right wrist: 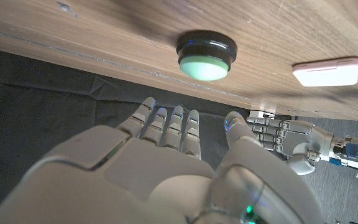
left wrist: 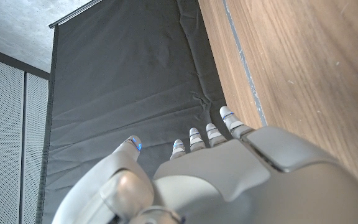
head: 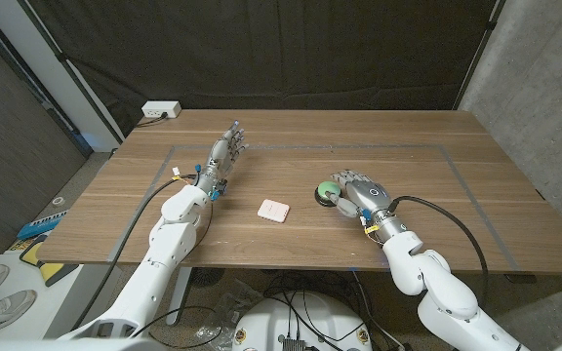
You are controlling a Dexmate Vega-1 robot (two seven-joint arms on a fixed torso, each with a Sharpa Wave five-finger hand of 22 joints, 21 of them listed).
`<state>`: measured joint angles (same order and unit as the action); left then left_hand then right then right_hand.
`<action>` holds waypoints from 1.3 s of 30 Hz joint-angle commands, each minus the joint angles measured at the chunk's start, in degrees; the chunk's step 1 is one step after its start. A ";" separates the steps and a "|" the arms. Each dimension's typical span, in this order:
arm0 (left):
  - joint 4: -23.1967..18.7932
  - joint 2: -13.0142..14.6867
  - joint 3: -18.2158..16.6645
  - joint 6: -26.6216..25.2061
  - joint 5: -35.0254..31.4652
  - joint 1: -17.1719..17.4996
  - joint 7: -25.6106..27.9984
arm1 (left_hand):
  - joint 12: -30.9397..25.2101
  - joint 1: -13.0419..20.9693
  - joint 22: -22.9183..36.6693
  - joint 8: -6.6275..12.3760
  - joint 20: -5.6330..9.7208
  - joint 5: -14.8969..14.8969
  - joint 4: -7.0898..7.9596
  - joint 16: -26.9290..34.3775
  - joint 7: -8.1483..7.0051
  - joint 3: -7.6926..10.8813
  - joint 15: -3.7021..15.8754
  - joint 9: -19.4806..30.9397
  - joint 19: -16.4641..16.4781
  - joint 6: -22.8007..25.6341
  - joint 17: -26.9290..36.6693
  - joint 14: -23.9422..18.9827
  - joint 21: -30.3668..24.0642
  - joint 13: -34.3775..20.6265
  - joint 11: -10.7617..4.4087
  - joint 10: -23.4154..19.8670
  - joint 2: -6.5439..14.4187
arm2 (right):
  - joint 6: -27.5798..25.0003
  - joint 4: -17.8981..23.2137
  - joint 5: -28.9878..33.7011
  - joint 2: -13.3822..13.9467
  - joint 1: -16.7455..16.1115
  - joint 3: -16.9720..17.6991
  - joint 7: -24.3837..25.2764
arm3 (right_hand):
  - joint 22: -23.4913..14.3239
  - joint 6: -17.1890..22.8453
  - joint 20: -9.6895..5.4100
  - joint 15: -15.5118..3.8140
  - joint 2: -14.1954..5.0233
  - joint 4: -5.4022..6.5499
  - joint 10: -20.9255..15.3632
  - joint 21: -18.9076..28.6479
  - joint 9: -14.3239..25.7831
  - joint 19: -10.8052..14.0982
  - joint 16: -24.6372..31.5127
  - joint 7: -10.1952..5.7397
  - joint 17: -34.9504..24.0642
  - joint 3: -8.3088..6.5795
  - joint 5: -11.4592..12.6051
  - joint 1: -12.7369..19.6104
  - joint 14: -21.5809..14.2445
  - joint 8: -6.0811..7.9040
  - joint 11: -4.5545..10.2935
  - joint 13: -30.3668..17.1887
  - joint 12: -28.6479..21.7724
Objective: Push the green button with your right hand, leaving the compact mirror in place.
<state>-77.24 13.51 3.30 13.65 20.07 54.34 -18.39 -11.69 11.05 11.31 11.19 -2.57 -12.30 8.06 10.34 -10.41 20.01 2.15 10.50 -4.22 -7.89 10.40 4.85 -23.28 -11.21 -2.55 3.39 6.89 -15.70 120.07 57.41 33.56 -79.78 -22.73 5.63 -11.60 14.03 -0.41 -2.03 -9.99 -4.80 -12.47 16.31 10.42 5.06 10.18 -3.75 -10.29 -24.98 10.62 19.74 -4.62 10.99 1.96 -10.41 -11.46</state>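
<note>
The green button (head: 327, 191) on its black base sits right of the table's middle; it is also in the right wrist view (right wrist: 206, 56). My right hand (head: 360, 194) hovers at its right side, fingers (right wrist: 166, 124) stretched out towards it, with a gap still showing and nothing held. The compact mirror (head: 273, 210), a pale pink square, lies shut on the wood just left of the button, apart from it (right wrist: 327, 71). My left hand (head: 224, 156) is further left and back, fingers straight and apart, holding nothing (left wrist: 216, 180) (right wrist: 291, 137).
A white power strip (head: 161, 111) lies at the table's far left corner. Grey tape lines (head: 310, 148) mark a rectangle on the wooden table (head: 437, 127). A black curtain (left wrist: 129, 81) hangs behind.
</note>
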 commanded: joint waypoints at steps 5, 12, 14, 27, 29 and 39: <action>-0.17 -0.01 0.26 -0.28 -0.29 -0.11 0.45 | -0.04 -0.12 0.19 -0.34 -0.15 0.03 -0.13 0.36 -0.18 -0.19 1.18 0.10 -0.07 -0.36 0.12 0.58 0.31 -0.01 -0.07 0.59 -0.34 | 0.17 -1.74 -1.04 0.78 1.51 -1.31 -1.73 | -0.15 0.74 -0.07 -0.65 -0.01 0.63 -1.00 -0.05 0.15 0.07 0.41 0.50 -0.24 0.06 -0.11 -0.81 0.02 0.10 0.34 0.00 -0.47; -0.39 0.20 -0.08 -0.10 -0.13 0.25 0.48 | -0.02 -0.18 0.19 -0.36 -0.11 0.04 -0.15 0.37 -0.21 -0.28 1.19 0.10 -0.06 -0.46 0.12 0.60 0.33 0.00 -0.07 0.66 -0.47 | -0.10 -1.85 -0.49 0.94 2.26 -2.23 -2.58 | -0.14 1.39 -0.11 -0.76 0.01 0.73 -1.74 -0.07 0.14 0.11 0.43 1.02 -0.12 0.07 -0.06 -0.77 -0.03 0.29 0.97 0.01 -0.73; -0.42 0.21 -0.20 -0.05 -0.02 0.32 0.50 | -0.02 -0.19 0.19 -0.35 -0.12 0.04 -0.15 0.37 -0.19 -0.29 1.19 0.10 -0.08 -0.44 0.12 0.60 0.34 0.00 -0.08 0.69 -0.50 | -0.11 -1.85 -0.61 0.95 2.40 -2.30 -2.77 | -0.14 1.51 -0.13 -0.80 0.02 0.74 -1.74 -0.07 0.13 0.12 0.44 0.96 -0.11 0.08 -0.06 -0.76 -0.04 0.32 1.03 0.01 -0.72; 0.22 0.29 -0.59 0.41 0.41 0.25 0.12 | -0.04 -0.27 0.19 -0.32 -0.07 0.03 -0.17 0.39 -0.11 -0.41 1.21 0.09 -0.06 -0.46 0.12 0.61 0.37 0.00 -0.07 0.70 -0.65 | -1.09 -2.12 -0.03 1.16 3.45 -3.16 -4.98 | -0.15 5.06 -0.13 -0.94 -0.07 1.38 -4.53 -0.05 0.09 0.40 0.76 1.10 -0.03 0.26 -0.02 -1.02 -0.94 1.24 1.24 0.03 -1.54; 0.38 0.30 -0.59 0.46 0.46 0.16 0.01 | -0.04 -0.29 0.19 -0.31 -0.11 0.03 -0.17 0.39 -0.11 -0.42 1.20 0.09 -0.12 -0.45 0.12 0.61 0.39 0.01 -0.13 0.71 -0.67 | -1.17 -2.29 -0.35 1.03 3.64 -3.24 -5.35 | -0.16 5.53 -0.20 -0.92 -0.08 1.55 -5.00 -0.03 0.09 0.49 0.80 1.23 -0.04 0.32 -0.04 -1.14 -1.07 1.30 1.08 0.03 -1.67; 1.16 0.19 -0.61 0.52 0.43 -0.32 -0.05 | -0.04 -0.34 0.19 -0.27 -0.03 0.02 -0.19 0.38 -0.17 -0.50 1.12 0.09 -0.06 -0.38 0.12 0.66 0.40 0.01 -0.17 0.73 -0.76 | -1.46 -2.69 -0.85 1.47 4.92 -3.75 -8.14 | -0.18 8.81 -0.03 -1.22 -0.03 2.84 -8.60 0.11 0.07 1.05 1.23 1.36 -0.09 0.83 -0.23 -2.16 -2.68 1.75 1.05 0.05 -2.62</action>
<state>-76.89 13.74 2.79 13.99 20.42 54.53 -18.25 -11.69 10.53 11.31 11.19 -2.56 -12.31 7.81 10.34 -10.41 19.77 1.94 10.39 -4.22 -7.89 10.41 5.05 -23.06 -11.21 -2.75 3.80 6.36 -16.66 117.89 57.09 34.75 -76.00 -25.87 0.10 -11.59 21.07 -0.61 -2.18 -10.02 -2.49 -19.35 16.32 10.40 5.31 10.83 -2.37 -10.28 -24.10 10.61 18.12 -6.17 12.16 2.88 -10.23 -13.42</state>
